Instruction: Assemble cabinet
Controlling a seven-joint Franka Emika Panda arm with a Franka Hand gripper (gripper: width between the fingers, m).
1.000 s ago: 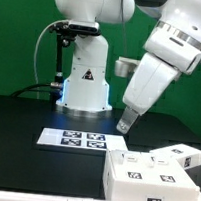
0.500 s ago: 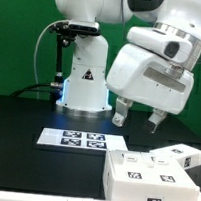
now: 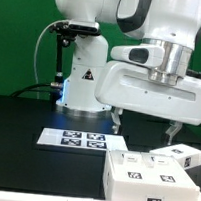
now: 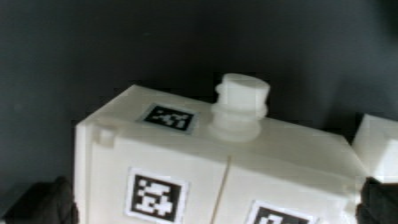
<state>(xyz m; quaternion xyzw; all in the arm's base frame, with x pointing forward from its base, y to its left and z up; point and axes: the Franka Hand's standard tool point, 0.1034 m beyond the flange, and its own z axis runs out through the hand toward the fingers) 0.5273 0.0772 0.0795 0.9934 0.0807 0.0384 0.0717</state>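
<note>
The white cabinet body (image 3: 149, 178) lies on the black table at the exterior view's front right, with two square tags on its top. A smaller white tagged part (image 3: 182, 154) lies just behind it. My gripper (image 3: 144, 125) hangs above the body, open and empty, with its fingers (image 3: 117, 118) spread wide. In the wrist view the cabinet body (image 4: 196, 170) fills only the lower part of the picture, with tags and a short white peg (image 4: 238, 104) standing on it. My gripper (image 4: 214, 205) straddles the body; the dark fingertips (image 4: 39, 205) show at the picture's corners, clear of it.
The marker board (image 3: 81, 139) lies flat on the table on the exterior view's left of the cabinet body. The robot's white base (image 3: 85, 82) stands behind it. Another white part (image 4: 377, 140) shows at the wrist view's edge.
The wrist has turned, so the gripper now faces the exterior camera with both fingers seen wide apart. The hand has shifted over the cabinet body. The parts have not moved.
</note>
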